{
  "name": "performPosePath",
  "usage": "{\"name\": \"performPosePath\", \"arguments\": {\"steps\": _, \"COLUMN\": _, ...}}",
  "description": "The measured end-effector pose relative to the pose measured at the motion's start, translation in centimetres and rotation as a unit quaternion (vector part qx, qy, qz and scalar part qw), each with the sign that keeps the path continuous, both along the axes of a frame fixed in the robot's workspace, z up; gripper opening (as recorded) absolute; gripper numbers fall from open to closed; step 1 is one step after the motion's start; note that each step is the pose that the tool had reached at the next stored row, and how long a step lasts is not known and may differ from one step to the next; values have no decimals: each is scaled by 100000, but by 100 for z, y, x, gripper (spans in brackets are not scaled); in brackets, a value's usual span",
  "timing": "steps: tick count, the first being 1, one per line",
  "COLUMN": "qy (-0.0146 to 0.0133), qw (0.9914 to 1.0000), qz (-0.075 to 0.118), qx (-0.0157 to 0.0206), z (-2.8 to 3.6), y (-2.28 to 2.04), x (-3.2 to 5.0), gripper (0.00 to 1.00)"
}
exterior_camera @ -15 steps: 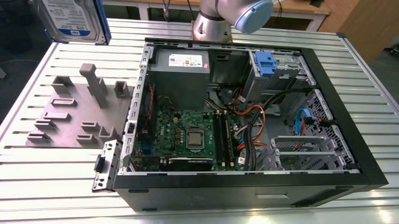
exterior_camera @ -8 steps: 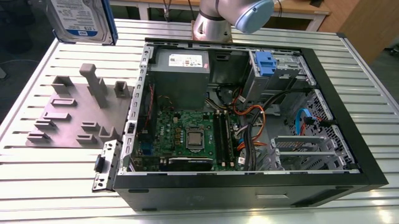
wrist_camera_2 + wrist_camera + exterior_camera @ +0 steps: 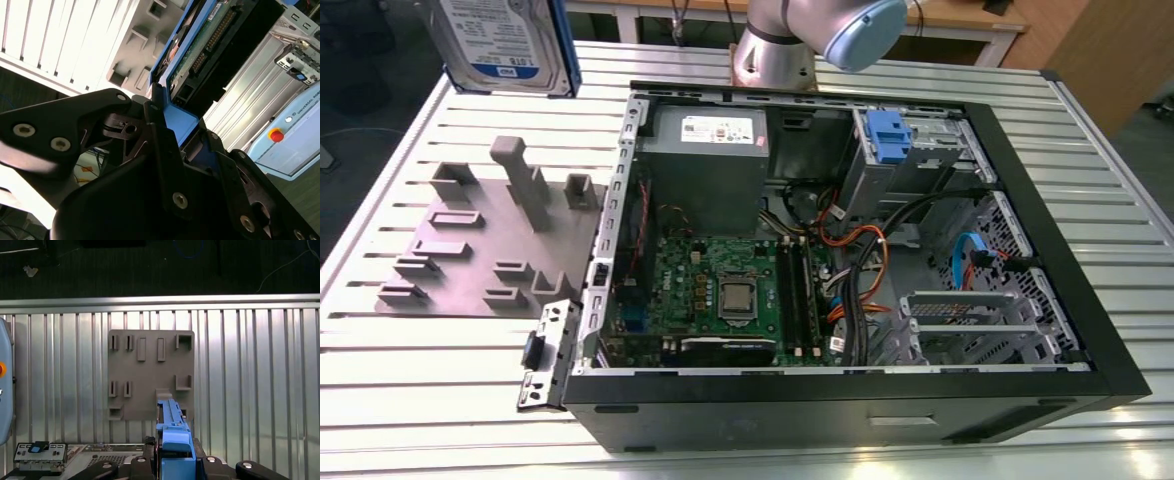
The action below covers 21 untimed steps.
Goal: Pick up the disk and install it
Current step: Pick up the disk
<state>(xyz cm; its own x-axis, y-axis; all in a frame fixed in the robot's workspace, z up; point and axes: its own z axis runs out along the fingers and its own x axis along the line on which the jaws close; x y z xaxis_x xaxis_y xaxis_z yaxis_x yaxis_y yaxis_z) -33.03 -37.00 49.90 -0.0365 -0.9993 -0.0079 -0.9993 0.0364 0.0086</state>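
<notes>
The disk (image 3: 507,45), a silver-grey drive with a white-and-blue label in a blue bracket, hangs upright high above the table's far corner on the exterior view's left. In the second wrist view my gripper (image 3: 180,125) is shut on the blue bracket at the end of the disk (image 3: 210,45), whose circuit-board side faces the camera. In the first wrist view the disk (image 3: 172,420) appears edge-on, clamped in my gripper (image 3: 175,460), above the grey fixture plate (image 3: 150,375). The open computer case (image 3: 1067,260) lies on the table, with its drive cage and blue handle (image 3: 887,135) at the far end.
The grey fixture plate (image 3: 480,250), with upright pegs, lies beside the case on the exterior view's left. The arm's base (image 3: 781,50) stands behind the case. A pendant with a red button (image 3: 295,135) lies on the slatted metal table (image 3: 440,350).
</notes>
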Motion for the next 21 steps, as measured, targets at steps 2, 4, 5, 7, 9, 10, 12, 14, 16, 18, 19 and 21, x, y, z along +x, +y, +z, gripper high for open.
{"name": "performPosePath", "arguments": {"steps": 2, "qy": 2, "qw": 100000, "qz": 3, "qx": -5, "z": 0, "y": -3, "x": 3, "gripper": 36}}
{"name": "performPosePath", "arguments": {"steps": 4, "qy": -4, "qw": 100000, "qz": 7, "qx": -4, "z": -2, "y": -10, "x": 4, "gripper": 36}}
{"name": "performPosePath", "arguments": {"steps": 5, "qy": -2, "qw": 100000, "qz": 5, "qx": -10, "z": -2, "y": -15, "x": 4, "gripper": 36}}
{"name": "performPosePath", "arguments": {"steps": 7, "qy": 3, "qw": 100000, "qz": 5, "qx": -21, "z": -3, "y": -27, "x": 5, "gripper": 36}}
{"name": "performPosePath", "arguments": {"steps": 9, "qy": -2, "qw": 100000, "qz": 6, "qx": -19, "z": -4, "y": -44, "x": 5, "gripper": 36}}
{"name": "performPosePath", "arguments": {"steps": 10, "qy": 0, "qw": 100000, "qz": 6, "qx": -23, "z": -4, "y": -59, "x": 5, "gripper": 36}}
{"name": "performPosePath", "arguments": {"steps": 12, "qy": 5, "qw": 100000, "qz": 1, "qx": -25, "z": -5, "y": -93, "x": 5, "gripper": 36}}
{"name": "performPosePath", "arguments": {"steps": 14, "qy": 0, "qw": 100000, "qz": 1, "qx": -23, "z": -6, "y": -125, "x": 5, "gripper": 36}}
{"name": "performPosePath", "arguments": {"steps": 16, "qy": 3, "qw": 100000, "qz": 1, "qx": -24, "z": -7, "y": -152, "x": 5, "gripper": 36}}
{"name": "performPosePath", "arguments": {"steps": 18, "qy": -3, "qw": 100000, "qz": 6, "qx": -22, "z": -9, "y": -160, "x": 8, "gripper": 36}}
{"name": "performPosePath", "arguments": {"steps": 19, "qy": -5, "qw": 100000, "qz": 3, "qx": -21, "z": -10, "y": -161, "x": 11, "gripper": 36}}
{"name": "performPosePath", "arguments": {"steps": 21, "qy": 5, "qw": 100000, "qz": 4, "qx": -45, "z": -10, "y": -162, "x": 22, "gripper": 36}}
